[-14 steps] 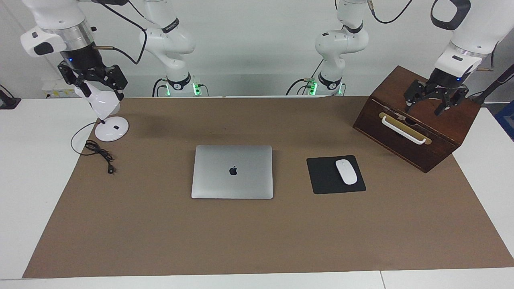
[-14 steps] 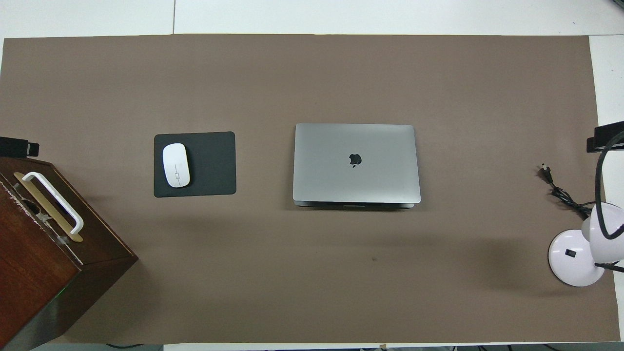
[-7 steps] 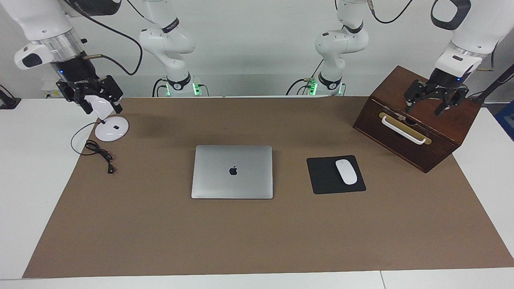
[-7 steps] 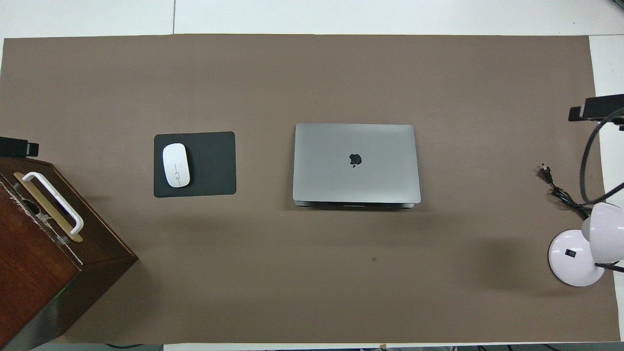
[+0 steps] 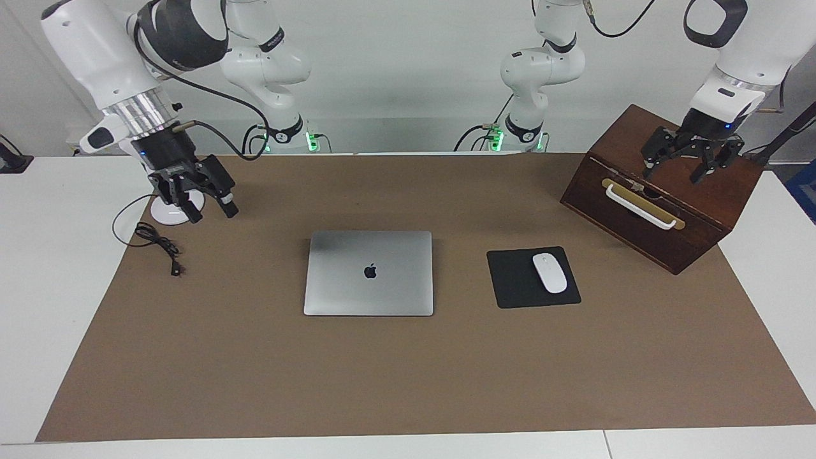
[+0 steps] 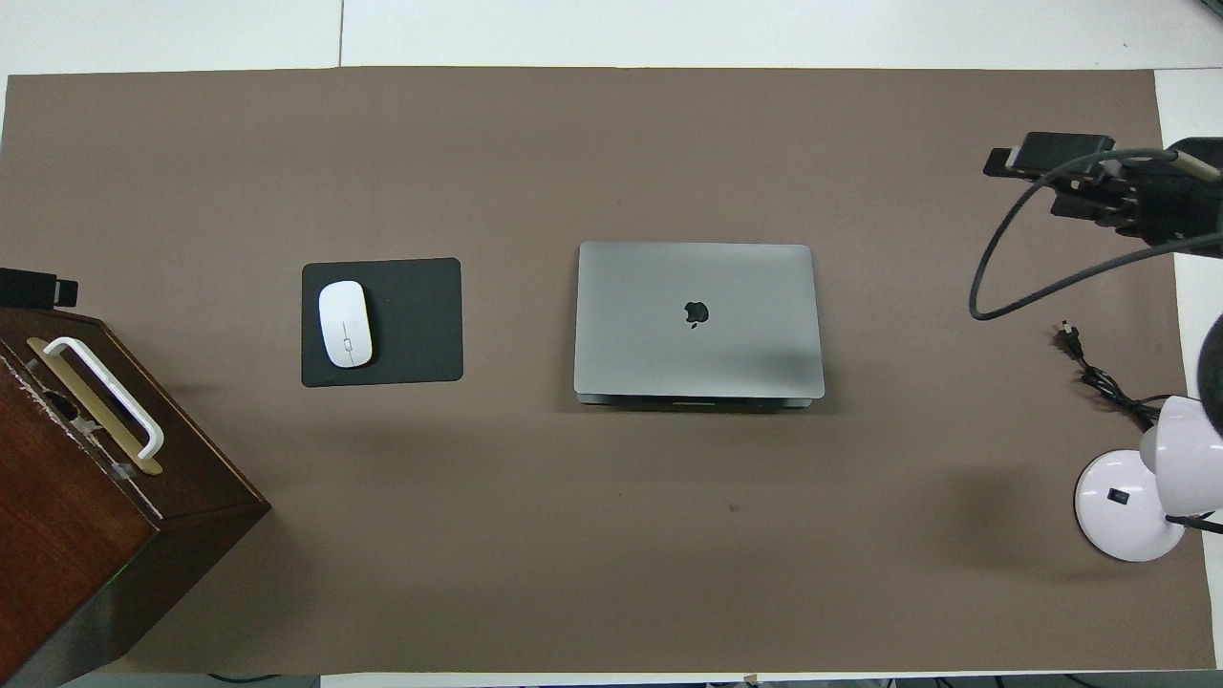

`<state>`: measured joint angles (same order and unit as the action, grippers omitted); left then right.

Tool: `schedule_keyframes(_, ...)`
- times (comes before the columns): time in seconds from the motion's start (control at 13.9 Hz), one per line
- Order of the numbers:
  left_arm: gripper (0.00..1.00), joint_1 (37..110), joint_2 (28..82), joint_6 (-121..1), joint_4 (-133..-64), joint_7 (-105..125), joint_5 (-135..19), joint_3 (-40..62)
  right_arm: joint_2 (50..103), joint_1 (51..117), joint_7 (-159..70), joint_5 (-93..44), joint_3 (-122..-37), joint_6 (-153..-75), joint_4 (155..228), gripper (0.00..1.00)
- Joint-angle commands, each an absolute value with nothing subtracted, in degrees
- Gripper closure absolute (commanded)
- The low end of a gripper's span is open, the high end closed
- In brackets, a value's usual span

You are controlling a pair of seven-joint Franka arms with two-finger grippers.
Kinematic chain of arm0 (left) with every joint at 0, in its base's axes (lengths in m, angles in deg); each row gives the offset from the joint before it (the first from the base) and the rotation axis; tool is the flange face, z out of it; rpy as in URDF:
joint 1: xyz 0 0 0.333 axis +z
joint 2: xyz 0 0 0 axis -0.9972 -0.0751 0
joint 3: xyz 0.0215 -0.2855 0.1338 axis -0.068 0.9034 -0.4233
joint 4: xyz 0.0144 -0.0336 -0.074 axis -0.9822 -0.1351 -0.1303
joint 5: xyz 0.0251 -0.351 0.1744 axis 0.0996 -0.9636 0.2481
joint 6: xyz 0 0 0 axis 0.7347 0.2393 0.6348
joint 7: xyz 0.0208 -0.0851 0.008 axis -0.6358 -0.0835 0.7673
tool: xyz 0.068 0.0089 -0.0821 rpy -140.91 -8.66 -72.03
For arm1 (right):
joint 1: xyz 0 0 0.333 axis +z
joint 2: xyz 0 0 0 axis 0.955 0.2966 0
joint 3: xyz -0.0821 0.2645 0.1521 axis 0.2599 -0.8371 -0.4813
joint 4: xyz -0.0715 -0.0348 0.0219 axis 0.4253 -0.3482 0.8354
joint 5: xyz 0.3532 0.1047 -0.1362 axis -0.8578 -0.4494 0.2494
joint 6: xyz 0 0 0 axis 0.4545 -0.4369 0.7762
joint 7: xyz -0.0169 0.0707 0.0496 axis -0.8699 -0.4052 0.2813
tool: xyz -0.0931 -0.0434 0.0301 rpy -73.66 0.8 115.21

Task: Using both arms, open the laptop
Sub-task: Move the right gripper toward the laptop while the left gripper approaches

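The laptop [image 5: 368,273] [image 6: 697,320] lies closed and flat in the middle of the brown mat, logo up. My right gripper [image 5: 211,212] [image 6: 1051,162] hangs open and empty over the mat beside the lamp base, toward the right arm's end of the table and well apart from the laptop. At the other end my left gripper [image 5: 674,172] is open and empty over the top of the wooden box. In the overhead view only a black tip of it shows, at the edge of the picture above the box.
A dark wooden box [image 5: 663,204] [image 6: 86,516] with a white drawer handle stands at the left arm's end. A white mouse [image 5: 549,273] lies on a black pad [image 5: 517,284] beside the laptop. A white desk lamp [image 6: 1132,511] and its black cable [image 5: 159,245] sit at the right arm's end.
My right gripper has come down from over the lamp head and swung out over the mat toward the laptop. The left arm and the laptop have not moved.
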<state>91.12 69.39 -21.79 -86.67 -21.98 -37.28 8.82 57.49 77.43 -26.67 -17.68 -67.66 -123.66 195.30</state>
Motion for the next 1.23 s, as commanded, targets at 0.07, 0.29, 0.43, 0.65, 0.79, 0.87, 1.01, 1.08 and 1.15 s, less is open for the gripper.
schedule_keyframes(0.07,0.0,90.2,68.8,-21.5,-85.5,-21.6,-35.8,9.5,55.7,84.9,-18.5,-24.9,-63.5,-130.4,200.2,0.0)
schedule_keyframes(0.29,0.0,90.1,68.9,-21.5,-85.6,-13.6,-36.5,9.7,55.3,88.4,-11.7,-26.4,-62.4,-132.9,201.4,0.0)
schedule_keyframes(0.43,0.46,90.1,69.2,-21.6,-86.2,-13.0,-36.5,9.7,54.0,90.5,-7.8,-28.2,-62.3,-137.0,204.5,0.0)
schedule_keyframes(0.65,1.0,90.1,69.2,-22.5,-86.2,-10.7,-36.5,9.7,50.8,91.9,-4.6,-28.4,-62.5,-142.1,211.1,0.0)
schedule_keyframes(0.79,1.0,90.1,69.0,-22.3,-86.1,-10.2,-36.5,9.6,48.8,91.9,-4.6,-30.1,-63.1,-144.6,214.8,0.0)
schedule_keyframes(0.87,1.0,90.1,69.1,-22.9,-86.2,-10.2,-36.5,9.7,47.9,91.9,-4.6,-31.2,-63.6,-145.6,216.6,0.0)
schedule_keyframes(1.01,1.0,89.3,69.0,-23.6,-86.2,-11.0,-36.5,9.8,45.9,91.9,-4.4,-33.4,-64.4,-147.1,219.7,0.0)
schedule_keyframes(1.08,1.0,88.3,69.0,-25.2,-86.7,-11.0,-36.5,9.7,45.0,92.0,-4.4,-34.5,-64.5,-147.8,221.2,0.0)
schedule_keyframes(1.15,1.0,87.8,69.3,-27.0,-87.6,-11.0,-36.5,9.7,44.2,92.0,-4.4,-35.4,-64.5,-147.9,222.4,0.0)
